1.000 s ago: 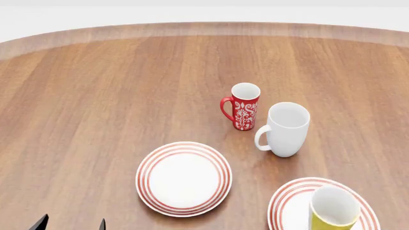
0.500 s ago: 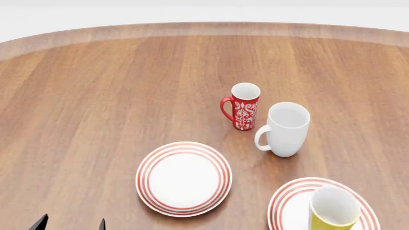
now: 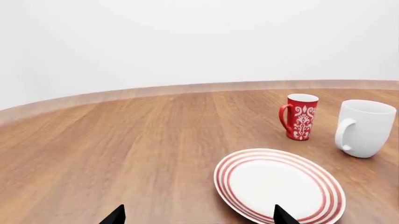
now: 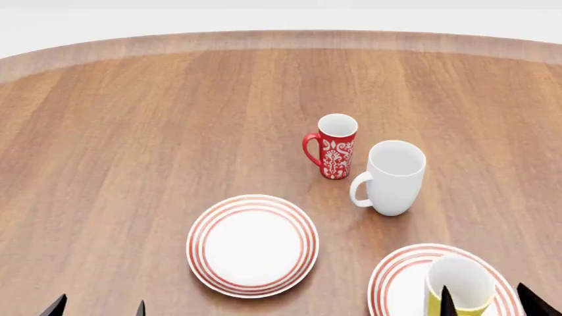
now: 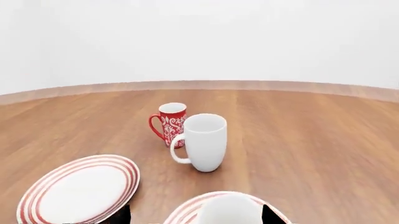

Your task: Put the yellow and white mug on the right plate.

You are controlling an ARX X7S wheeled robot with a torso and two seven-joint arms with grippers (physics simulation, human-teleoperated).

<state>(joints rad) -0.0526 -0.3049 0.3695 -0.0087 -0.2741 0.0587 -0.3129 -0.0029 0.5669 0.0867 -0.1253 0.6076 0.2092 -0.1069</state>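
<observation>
Right gripper (image 4: 487,304) has come into the head view at the near right edge; absent a second ago. Jaws spread wide, empty, in front of the yellow and white mug (image 4: 459,284), which stands upright on the right plate (image 4: 399,280). Left gripper (image 4: 97,308) open, idle, unchanged. Mug was already on the plate; right gripper likely approaching to grasp it.

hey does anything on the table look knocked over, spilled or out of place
Nothing stands out. The red mug, white mug and yellow and white mug all stand upright, the last on the right plate. No spills show.
</observation>
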